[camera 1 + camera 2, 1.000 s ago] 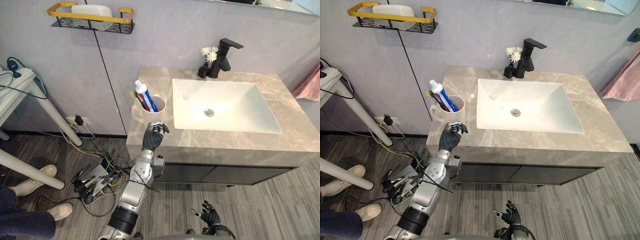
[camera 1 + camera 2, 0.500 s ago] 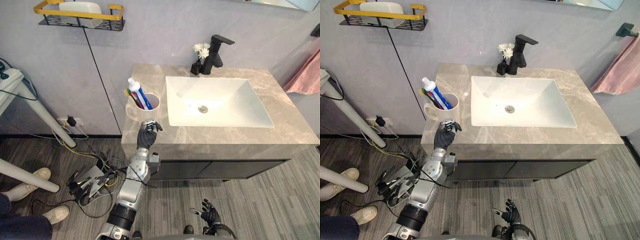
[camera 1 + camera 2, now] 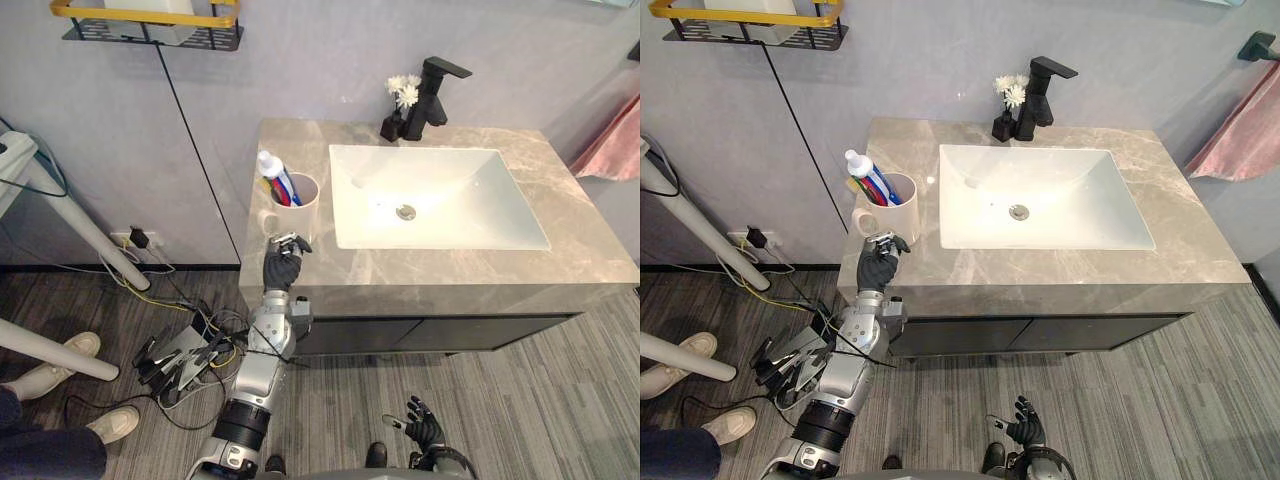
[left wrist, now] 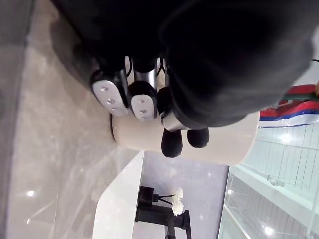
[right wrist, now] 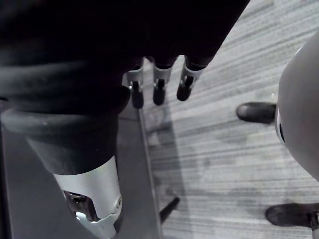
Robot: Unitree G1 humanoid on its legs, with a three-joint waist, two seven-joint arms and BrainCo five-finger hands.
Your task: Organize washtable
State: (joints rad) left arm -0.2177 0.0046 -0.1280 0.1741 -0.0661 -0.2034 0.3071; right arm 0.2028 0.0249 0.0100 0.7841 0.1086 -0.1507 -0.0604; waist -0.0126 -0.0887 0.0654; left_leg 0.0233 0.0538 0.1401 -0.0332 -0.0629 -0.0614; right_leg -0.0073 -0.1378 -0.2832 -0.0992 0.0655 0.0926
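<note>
Contact with the cream ceramic mug (image 3: 293, 212) looks like the point to get right. The left hand (image 3: 283, 265) sits just in front of it at the desk's front edge. Its fingers (image 4: 112, 92) are curled in on themselves and grip nothing. I cannot tell whether their tips touch the mug's wall. Judging by the task, the step in hand is taking up the mug. For that, the fingers would need to uncurl and wrap the body low down, thumb opposite. The mug should then be lifted upright so its tall contents do not tip out.

The mug stands upright on the left part of the grey marbled stone desk (image 3: 450, 270), near the front edge, with its handle turned toward the robot's left. A white toothpaste tube with blue and red print (image 3: 272, 172) leans out of it, with coloured toothbrush handles beside the tube.

To the mug's right lies the white rectangular sink (image 3: 440, 151). Behind the sink are a black faucet (image 3: 435, 95) and small white flowers in a black vase (image 3: 403, 92).

The right hand (image 3: 420, 430) hangs low over the floor, fingers loosely spread, idle.
</note>
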